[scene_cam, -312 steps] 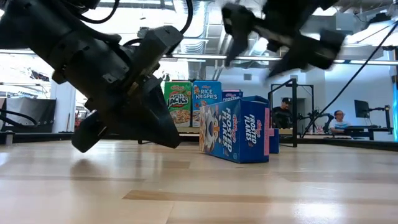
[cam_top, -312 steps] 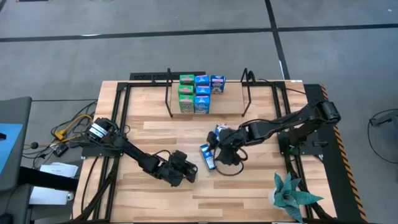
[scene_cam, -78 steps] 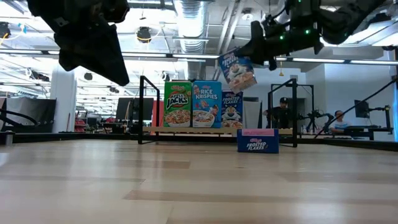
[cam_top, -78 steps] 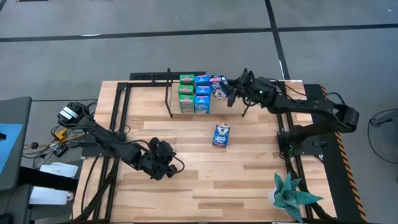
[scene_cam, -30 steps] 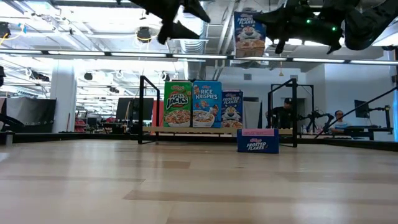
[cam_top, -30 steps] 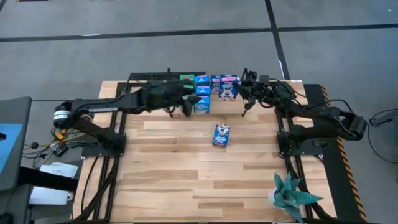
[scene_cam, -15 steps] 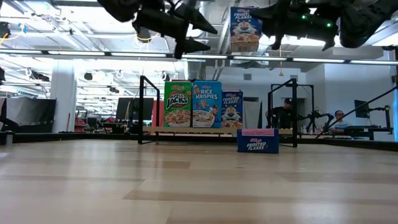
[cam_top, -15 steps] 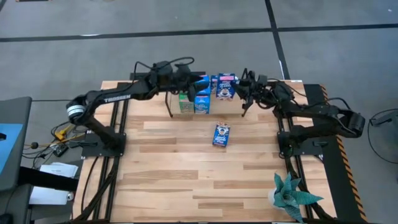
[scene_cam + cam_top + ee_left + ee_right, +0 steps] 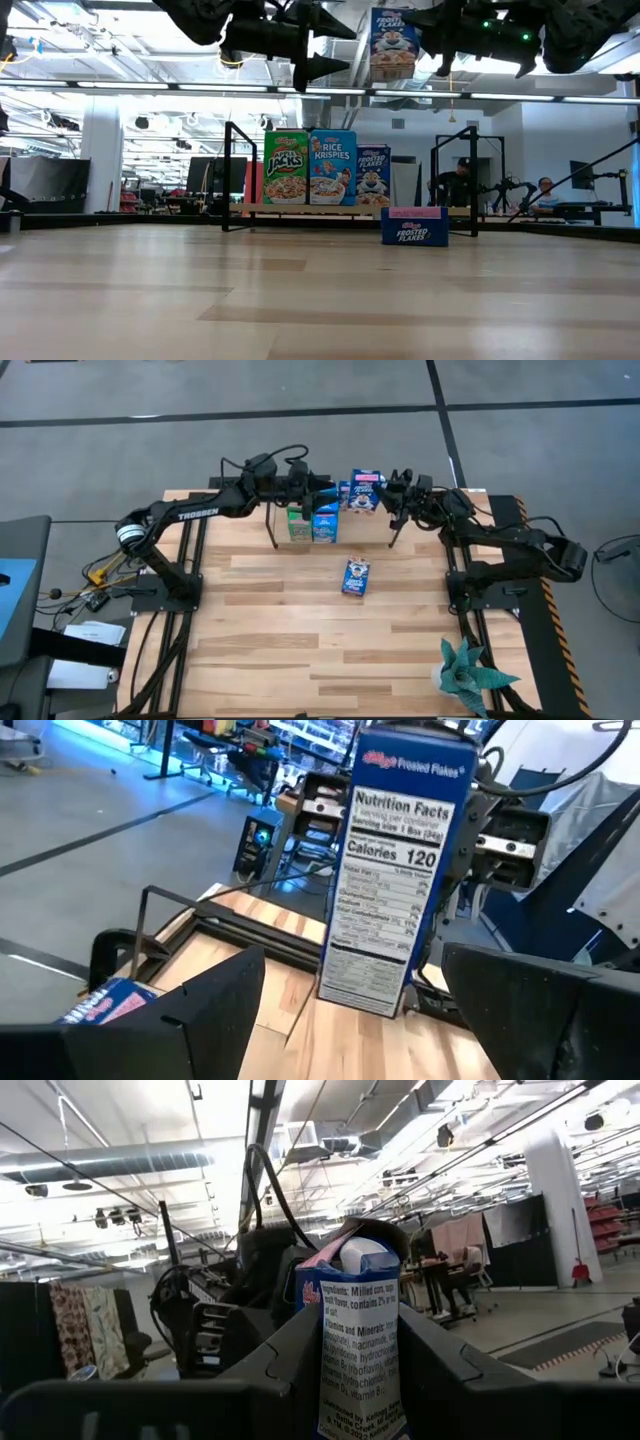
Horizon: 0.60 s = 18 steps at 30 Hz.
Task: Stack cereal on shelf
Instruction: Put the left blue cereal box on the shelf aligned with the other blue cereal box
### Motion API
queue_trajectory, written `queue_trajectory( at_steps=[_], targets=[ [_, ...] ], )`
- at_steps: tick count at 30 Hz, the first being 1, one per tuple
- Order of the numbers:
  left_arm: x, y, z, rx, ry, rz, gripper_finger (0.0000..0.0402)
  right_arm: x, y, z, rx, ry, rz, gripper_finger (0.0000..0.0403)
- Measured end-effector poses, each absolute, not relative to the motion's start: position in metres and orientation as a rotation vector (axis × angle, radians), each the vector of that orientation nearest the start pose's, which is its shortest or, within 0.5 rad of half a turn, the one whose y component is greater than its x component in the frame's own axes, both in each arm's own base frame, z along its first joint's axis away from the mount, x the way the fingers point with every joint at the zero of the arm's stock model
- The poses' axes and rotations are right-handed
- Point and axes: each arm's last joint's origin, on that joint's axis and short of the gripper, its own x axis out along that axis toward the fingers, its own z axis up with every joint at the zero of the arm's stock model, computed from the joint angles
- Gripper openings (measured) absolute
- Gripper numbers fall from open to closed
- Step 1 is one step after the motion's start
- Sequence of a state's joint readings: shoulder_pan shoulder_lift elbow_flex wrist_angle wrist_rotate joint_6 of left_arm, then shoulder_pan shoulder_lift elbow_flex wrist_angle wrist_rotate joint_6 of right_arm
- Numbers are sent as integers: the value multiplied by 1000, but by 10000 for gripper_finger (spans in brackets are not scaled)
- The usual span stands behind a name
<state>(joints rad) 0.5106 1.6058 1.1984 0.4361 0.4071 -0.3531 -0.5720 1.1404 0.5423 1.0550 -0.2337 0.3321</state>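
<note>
On the light wooden shelf (image 9: 300, 209) stand seven small cardboard cereal boxes (image 9: 323, 510): three green, three light blue, one dark blue. Two more dark blue ones (image 9: 355, 576) sit elsewhere.

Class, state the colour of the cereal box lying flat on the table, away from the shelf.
The flat cereal box is dark blue, with a pink band along one edge; the low view shows this best.

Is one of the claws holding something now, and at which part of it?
The right claw holds a Frosted Flakes box upright in the air, gripped on its wide faces. The left claw is open and empty beside it.
</note>
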Motion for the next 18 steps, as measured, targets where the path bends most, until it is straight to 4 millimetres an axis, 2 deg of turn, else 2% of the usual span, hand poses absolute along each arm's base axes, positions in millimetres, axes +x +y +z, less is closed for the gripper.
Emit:
queue_trajectory(
  at_steps=[18],
  targets=[
    [342, 147, 331, -337, -63, 44, 295, 205, -110, 297, 182, -470, -201, 134]
  ],
)
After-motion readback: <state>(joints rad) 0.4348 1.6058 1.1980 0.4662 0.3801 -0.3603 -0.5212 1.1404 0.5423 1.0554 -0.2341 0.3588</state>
